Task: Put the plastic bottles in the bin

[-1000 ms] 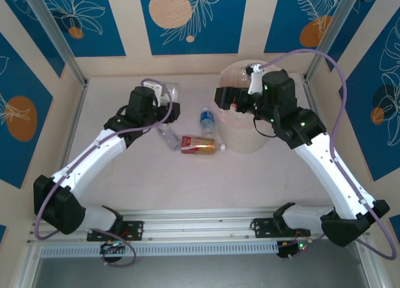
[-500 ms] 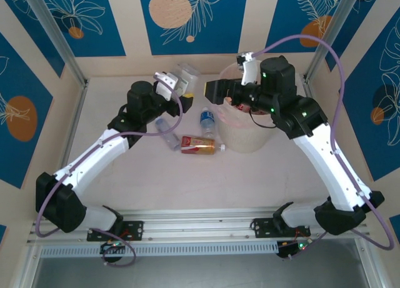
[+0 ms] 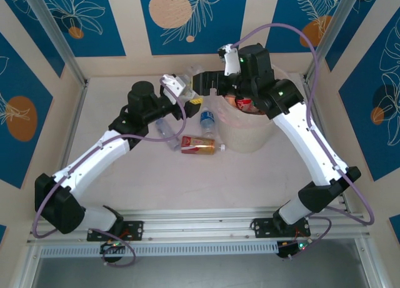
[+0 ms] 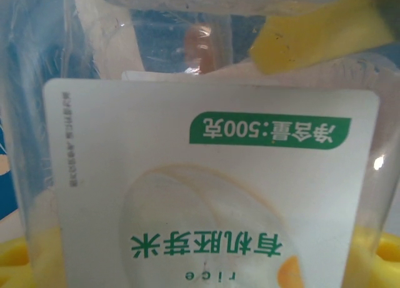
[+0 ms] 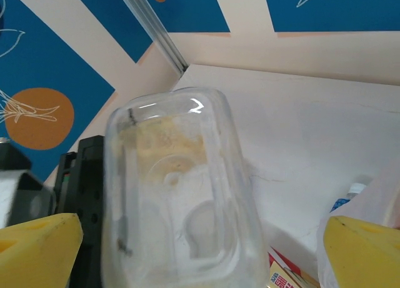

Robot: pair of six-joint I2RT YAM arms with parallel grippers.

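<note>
Left fingers clamped on clear bottle (rice label), right fingers spread around it

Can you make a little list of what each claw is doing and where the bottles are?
Left claw: shut on a clear jar with a white label, held up above the table
Right claw: open, fingers on each side of the same jar
Bin: back right of the table, red-label bottle inside
On the table by the bin: blue-label bottle, orange-label bottle, clear bottle
</note>
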